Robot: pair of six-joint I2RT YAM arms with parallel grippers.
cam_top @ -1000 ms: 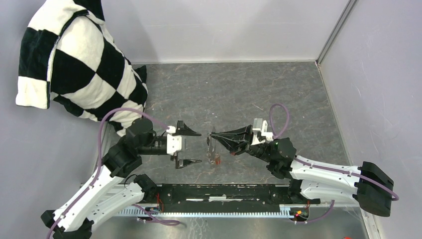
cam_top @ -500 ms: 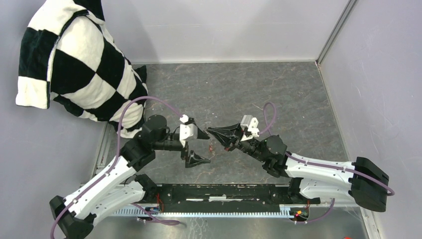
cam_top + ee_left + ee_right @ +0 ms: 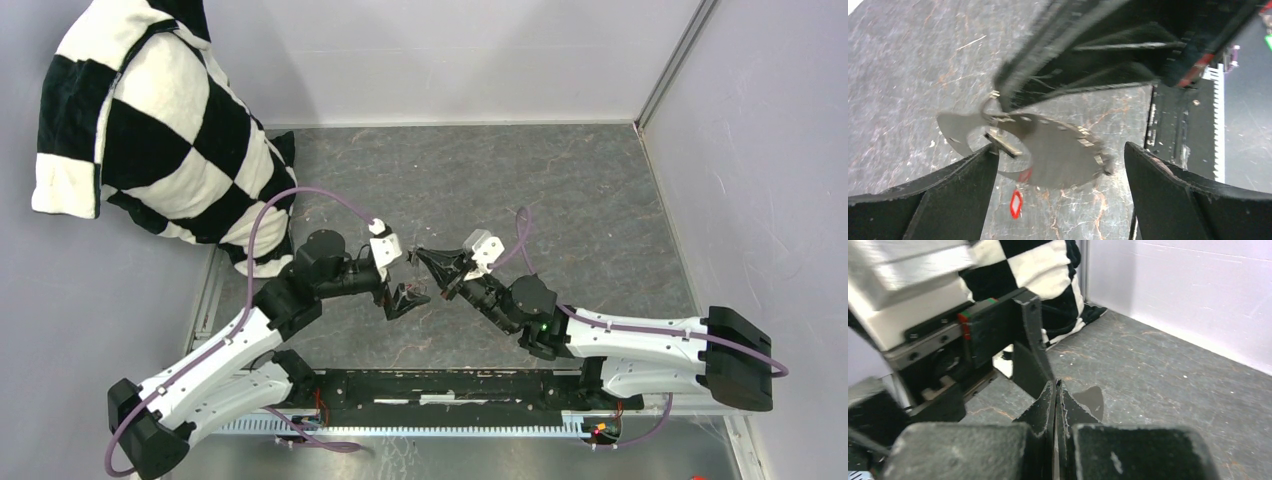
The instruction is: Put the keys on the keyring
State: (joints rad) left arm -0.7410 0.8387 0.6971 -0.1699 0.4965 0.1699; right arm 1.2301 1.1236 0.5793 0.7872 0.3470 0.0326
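My right gripper [image 3: 420,254] [image 3: 1056,385] is shut, pinching the top of the keyring [image 3: 1083,145]. That thin chain-like loop hangs blurred below its tips [image 3: 995,100]. A small silver key [image 3: 1003,145] dangles on the loop, and a red tag [image 3: 1016,204] shows lower down. My left gripper [image 3: 410,277] [image 3: 1058,150] is open wide, one finger [image 3: 948,190] on each side of the hanging loop and touching nothing. In the right wrist view a left finger [image 3: 1033,340] stands just beyond my shut tips.
A black-and-white checkered cloth [image 3: 150,130] is heaped at the back left on the dark marbled table [image 3: 500,180]. Grey walls [image 3: 760,150] close in the back and right. The black base rail [image 3: 440,385] runs along the near edge.
My left gripper swung right and back until its open fingers straddle the hanging keyring. My right gripper shifted slightly back and left, still shut.
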